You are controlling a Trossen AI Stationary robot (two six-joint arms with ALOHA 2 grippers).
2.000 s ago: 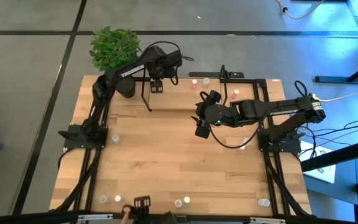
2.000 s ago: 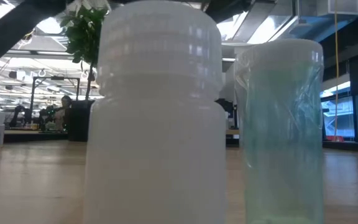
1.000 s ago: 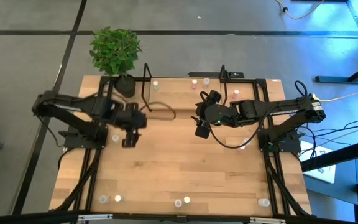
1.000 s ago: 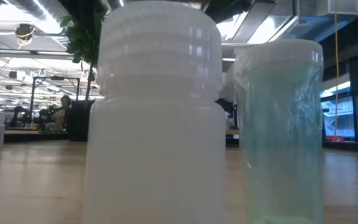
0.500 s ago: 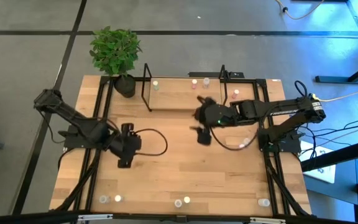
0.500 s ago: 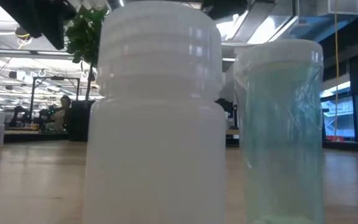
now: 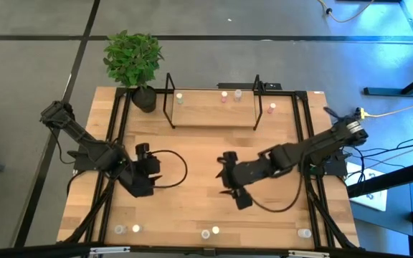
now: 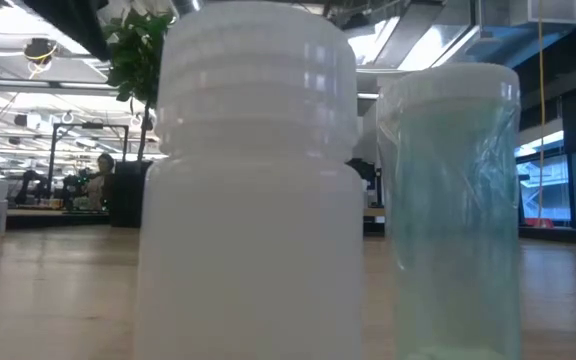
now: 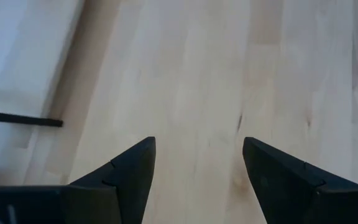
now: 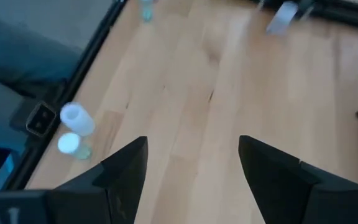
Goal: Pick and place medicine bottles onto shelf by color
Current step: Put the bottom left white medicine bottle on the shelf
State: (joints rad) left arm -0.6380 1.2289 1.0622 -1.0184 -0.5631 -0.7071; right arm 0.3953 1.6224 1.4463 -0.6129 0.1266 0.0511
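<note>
Bright even light, blurred wrist views

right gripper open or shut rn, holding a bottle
Open and empty. In its wrist view the right gripper has its two dark fingers spread, with only bare tabletop between them.

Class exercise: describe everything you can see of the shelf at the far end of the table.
The shelf is a light wooden rectangular board in a thin black wire frame with upright ends. It stands at the table's far edge, beside the potted plant. Three tiny bottles stand along its back: a yellow-green one, a pink one and a pale one. Neither gripper touches it.
</note>
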